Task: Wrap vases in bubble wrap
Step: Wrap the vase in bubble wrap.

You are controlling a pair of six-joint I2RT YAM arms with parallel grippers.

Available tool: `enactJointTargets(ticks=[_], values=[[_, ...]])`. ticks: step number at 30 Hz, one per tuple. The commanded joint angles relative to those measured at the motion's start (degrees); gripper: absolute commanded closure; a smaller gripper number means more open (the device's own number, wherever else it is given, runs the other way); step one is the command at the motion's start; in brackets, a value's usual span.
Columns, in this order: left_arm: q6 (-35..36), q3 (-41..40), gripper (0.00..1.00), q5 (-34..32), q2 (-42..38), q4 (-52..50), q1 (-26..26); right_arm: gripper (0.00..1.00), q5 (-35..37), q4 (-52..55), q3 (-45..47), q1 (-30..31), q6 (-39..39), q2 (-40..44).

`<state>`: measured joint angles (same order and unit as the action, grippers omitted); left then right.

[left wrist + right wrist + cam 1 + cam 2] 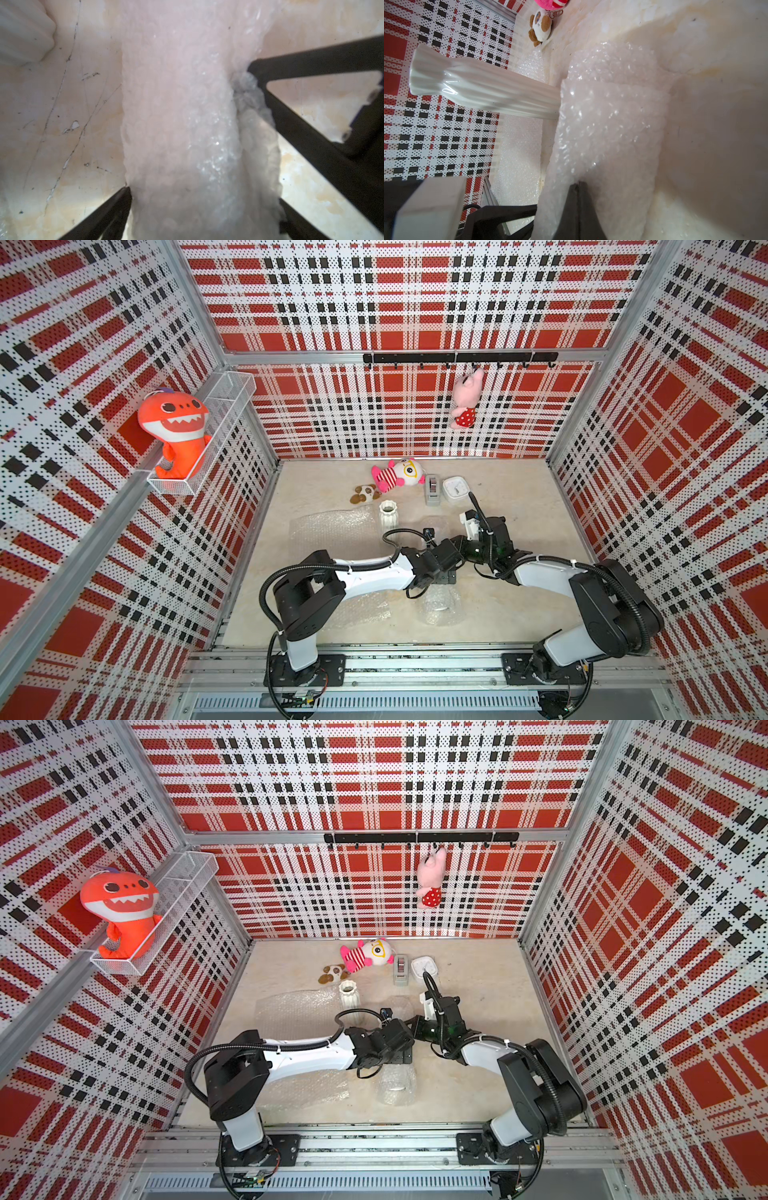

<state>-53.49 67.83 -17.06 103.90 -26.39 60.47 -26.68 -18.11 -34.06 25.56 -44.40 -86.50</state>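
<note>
While the slimmer vase stands upright and bare just above centre in both top views, the task reads as roughly half done. It stands at the right edge of a flat bubble wrap sheet, which lies spread and unused left of centre; whether the base rests on the sheet cannot be told.

A wrapped bundle lies below centre and runs up under the two wrists. A pale oval shows through its lower end, judged to be the rim of the second vase, though the wrap blurs it.

The left gripper has its jaws spread wide astride this bundle, tips touching the wrap on either side. Whether they squeeze it cannot be told. The right gripper has its fingers together, tip against the bundle's outer layer. Whether a fold is caught between them cannot be told.

Outstanding, by judgement: finishing this roll, then laying down the bare vase and rolling it in the flat sheet.
</note>
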Motion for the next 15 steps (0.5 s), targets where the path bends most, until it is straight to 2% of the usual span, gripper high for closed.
enactJointTargets(ticks=[1, 3, 5, 12, 15], values=[[-0.1, 0.1, 0.02, -1.2, -0.4, 3.5, -0.4, 1.00, -0.3, 1.0, -1.2, 1.4, 0.7, -0.3], [1.3, -1.6, 0.00, 0.0, -1.6, 5.1, -0.5, 1.00, 0.2, 2.0, -1.7, 1.5, 1.1, -0.1], [3.1, -4.4, 0.05, 1.9, -3.3, 7.6, -0.9, 1.00, 0.1, 2.6, -2.2, 1.5, 1.5, -0.1], [8.0, -17.1, 0.31, 9.6, -11.4, 17.3, -4.9, 1.00, 0.8, 6.3, -4.8, 1.5, 4.5, 1.5], [10.6, -19.7, 0.35, 12.6, -13.3, 19.6, -5.4, 1.00, 0.4, 6.7, -6.2, 1.6, 5.0, 1.6]])
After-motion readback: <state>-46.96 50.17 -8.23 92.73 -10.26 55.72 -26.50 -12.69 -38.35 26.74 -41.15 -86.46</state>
